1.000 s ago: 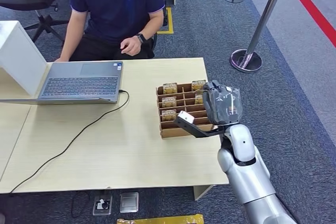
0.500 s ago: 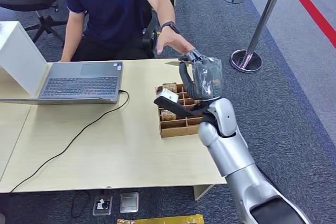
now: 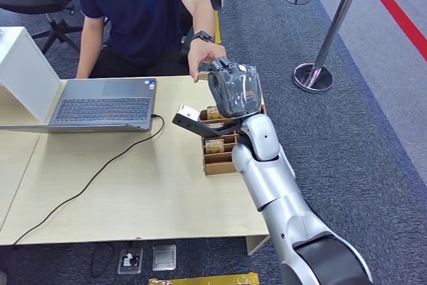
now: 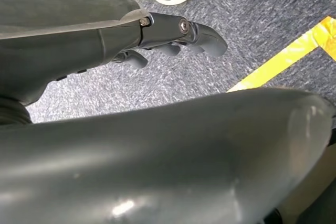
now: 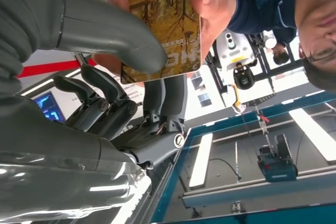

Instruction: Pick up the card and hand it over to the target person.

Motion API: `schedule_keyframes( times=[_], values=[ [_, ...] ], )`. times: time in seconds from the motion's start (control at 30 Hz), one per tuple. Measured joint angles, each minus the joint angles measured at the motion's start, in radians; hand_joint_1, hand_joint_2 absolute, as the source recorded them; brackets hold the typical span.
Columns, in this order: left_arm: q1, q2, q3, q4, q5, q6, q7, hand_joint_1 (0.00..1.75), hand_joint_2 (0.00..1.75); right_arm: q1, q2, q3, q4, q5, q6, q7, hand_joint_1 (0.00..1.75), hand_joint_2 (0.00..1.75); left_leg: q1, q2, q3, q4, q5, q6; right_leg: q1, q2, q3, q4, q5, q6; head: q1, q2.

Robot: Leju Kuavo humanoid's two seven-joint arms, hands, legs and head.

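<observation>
Card [image 5: 164, 22] sits pinched in your right hand [image 3: 233, 88], the thick grey thumb pressed across its golden printed face while darker fingers back it from behind. In the right wrist view, the person's hand [image 5: 198, 11] has already closed on the same card, with fingertips at two of its edges, so both of you are holding it at once.

From the head view, your right arm reaches forward and up across the far edge of the surface [image 3: 126, 185], meeting the person's hand just past the table's back edge. Directly below your forearm lies a cardboard tray [image 3: 217, 158] divided into slots, several holding more cards. Farther to your left, a laptop [image 3: 103, 105] lies open, its cable trailing across the wood. The person [image 3: 141, 11] is seated behind the surface in a dark blue shirt, one arm stretched out toward you.

Your left hand [image 4: 174, 35] hangs low over blue carpet, fingers loosely curled with nothing in them.

You appear to be at the handover itself, the final step. The next move likely calls for easing your thumb off the card so the person can draw it away, then withdrawing the arm without clipping the tray.
</observation>
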Motion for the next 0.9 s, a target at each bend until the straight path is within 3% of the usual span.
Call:
schedule_keyframes(
  times=[0.03,0.17,0.37,0.47,0.53,0.57,0.67,0.7,0.73,0.77,0.9],
  values=[
    [0.001,0.000,0.000,0.000,-0.001,0.000,-0.001,0.00,0.00,-0.002,-0.002,0.002,0.008,0.003,0.000,0.007,1.70,1.75,0.000,0.000,0.000,0.000,0.000,0.000,0.000,0.000,0.000,0.000,0.000,0.000,0.000,0.000],
    [0.002,0.000,-0.012,-0.002,0.001,-0.001,-0.004,0.00,0.00,-0.015,0.004,-0.047,0.041,0.007,0.000,-0.009,0.00,1.75,0.000,0.000,0.001,0.000,-0.001,0.000,0.000,0.000,0.001,0.000,-0.001,0.000,0.000,0.000],
    [0.009,0.000,-0.001,-0.002,0.014,0.002,-0.008,0.00,0.00,0.047,0.003,-0.082,-0.123,-0.028,0.000,-0.063,0.00,1.75,0.000,-0.002,0.000,0.001,-0.001,0.000,0.000,-0.002,0.000,0.000,-0.001,0.000,0.000,0.000],
    [0.020,-0.002,0.008,-0.003,0.021,0.007,-0.012,0.00,0.00,0.124,0.001,-0.150,-0.268,-0.114,0.000,-0.166,0.00,1.75,0.000,-0.003,-0.001,0.001,-0.001,0.000,0.000,-0.003,0.000,0.000,-0.001,0.000,0.000,0.000],
    [0.032,-0.003,0.015,-0.003,0.025,0.008,-0.020,0.00,0.00,0.198,-0.009,-0.205,-0.346,-0.318,0.000,-0.311,0.00,1.75,0.000,-0.005,0.000,0.000,-0.001,0.001,0.000,-0.004,0.002,-0.001,-0.002,0.000,0.000,0.000],
    [0.037,-0.003,0.017,-0.003,0.026,0.007,-0.022,0.00,0.00,0.239,-0.038,-0.187,-0.382,-0.451,0.000,-0.353,0.00,1.75,0.000,-0.006,0.001,0.000,-0.001,0.001,0.000,-0.005,0.003,-0.001,-0.002,0.000,0.000,0.000],
    [0.046,-0.004,0.032,-0.005,0.041,0.004,-0.014,0.00,0.00,0.430,-0.213,-0.062,-0.649,-1.010,0.121,-0.370,0.00,1.75,0.001,-0.009,0.002,-0.001,-0.001,0.001,0.001,-0.008,0.005,-0.004,-0.003,0.001,0.000,0.000],
    [0.048,-0.004,0.041,-0.006,0.048,0.004,-0.010,0.00,0.00,0.509,-0.265,-0.064,-0.760,-1.202,0.200,-0.383,0.00,1.75,0.001,-0.011,0.002,-0.001,-0.001,0.001,0.001,-0.010,0.006,-0.004,-0.003,0.001,0.000,0.000],
    [0.049,-0.004,0.046,-0.006,0.053,0.005,-0.009,0.00,0.00,0.574,-0.299,-0.087,-0.838,-1.314,0.263,-0.391,0.00,1.75,0.001,-0.013,0.001,0.000,-0.001,0.001,0.001,-0.013,0.007,-0.005,-0.003,0.001,0.000,0.000],
    [0.050,-0.005,0.051,-0.006,0.059,0.007,-0.007,0.00,0.00,0.623,-0.322,-0.112,-0.894,-1.407,0.322,-0.401,0.00,1.75,0.001,-0.015,0.001,0.000,-0.001,0.002,0.001,-0.014,0.007,-0.005,-0.004,0.001,0.000,0.000],
    [0.050,-0.005,0.055,-0.005,0.061,0.008,0.000,0.00,0.00,0.695,-0.340,-0.166,-0.947,-1.499,0.386,-0.420,0.00,1.75,0.000,-0.011,-0.001,0.001,-0.003,0.003,0.000,-0.010,0.004,-0.005,-0.004,0.002,0.000,0.000]
  ],
)
